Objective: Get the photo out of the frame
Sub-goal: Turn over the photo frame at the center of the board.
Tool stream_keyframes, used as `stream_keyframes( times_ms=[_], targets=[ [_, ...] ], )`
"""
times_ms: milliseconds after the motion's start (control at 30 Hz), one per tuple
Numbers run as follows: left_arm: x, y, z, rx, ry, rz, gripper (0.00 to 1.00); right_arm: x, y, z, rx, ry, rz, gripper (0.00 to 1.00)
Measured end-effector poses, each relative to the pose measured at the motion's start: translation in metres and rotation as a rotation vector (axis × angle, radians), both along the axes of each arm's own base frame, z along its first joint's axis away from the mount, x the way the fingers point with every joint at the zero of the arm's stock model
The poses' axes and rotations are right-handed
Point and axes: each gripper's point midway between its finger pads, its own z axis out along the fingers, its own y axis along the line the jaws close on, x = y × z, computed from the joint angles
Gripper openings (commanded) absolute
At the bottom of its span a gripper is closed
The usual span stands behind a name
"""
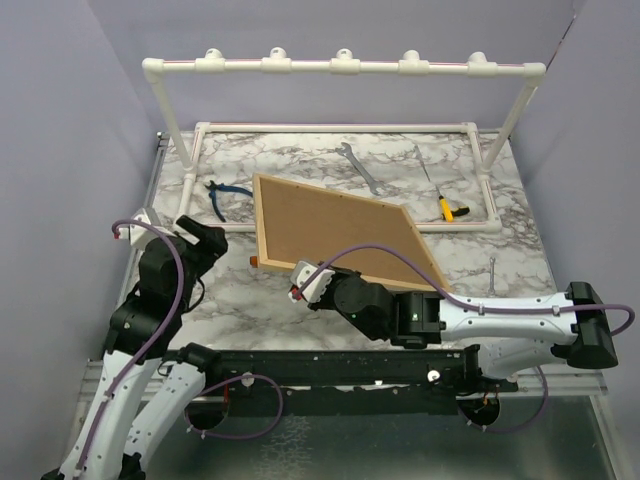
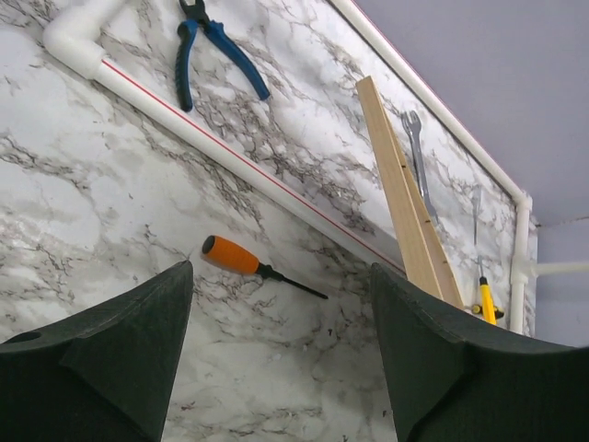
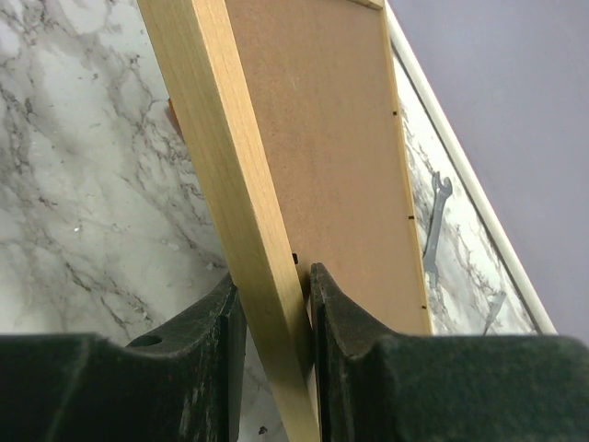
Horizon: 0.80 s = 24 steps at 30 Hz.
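Right gripper (image 3: pixel 273 273) pinches the frame (image 3: pixel 313 138); left gripper (image 2: pixel 281 267) gapes.

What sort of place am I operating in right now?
Probably a lab test cell dressed as a workbench: a marble-patterned tabletop boxed in by plain lilac walls, a white pipe rack at its far edge, and loose hand tools such as blue-handled pliers and a wrench.

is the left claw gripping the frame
No, the left claw is open above the table, and the frame stands off to one side, clear of its fingers.
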Motion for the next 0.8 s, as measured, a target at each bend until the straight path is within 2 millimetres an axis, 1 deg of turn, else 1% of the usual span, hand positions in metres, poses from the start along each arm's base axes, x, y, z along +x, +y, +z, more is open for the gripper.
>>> stream_keyframes(
  times_ms=[100,167,300,433,633,800],
  targets=[
    [-0.001,0.004,-0.002,-0.001,-0.004,0.023,0.78,-0.005,0.000,0.000,-0.014,0.040,0.014,0.01],
    [0.001,0.004,-0.012,0.006,0.022,0.029,0.77,-0.008,-0.001,0.001,-0.024,0.067,0.022,0.01],
    [0.008,-0.001,-0.042,0.018,0.097,0.022,0.77,-0.012,-0.003,0.001,-0.039,0.105,0.026,0.01],
    [0.020,-0.013,-0.059,0.000,0.150,0.000,0.77,-0.014,-0.007,-0.004,-0.059,0.120,0.030,0.01],
    [0.045,-0.026,-0.070,-0.019,0.189,-0.010,0.79,-0.016,-0.008,-0.006,-0.071,0.128,0.035,0.01],
    [0.063,-0.031,-0.066,-0.072,0.182,0.025,0.82,-0.016,-0.007,-0.007,-0.071,0.131,0.041,0.01]
  ],
)
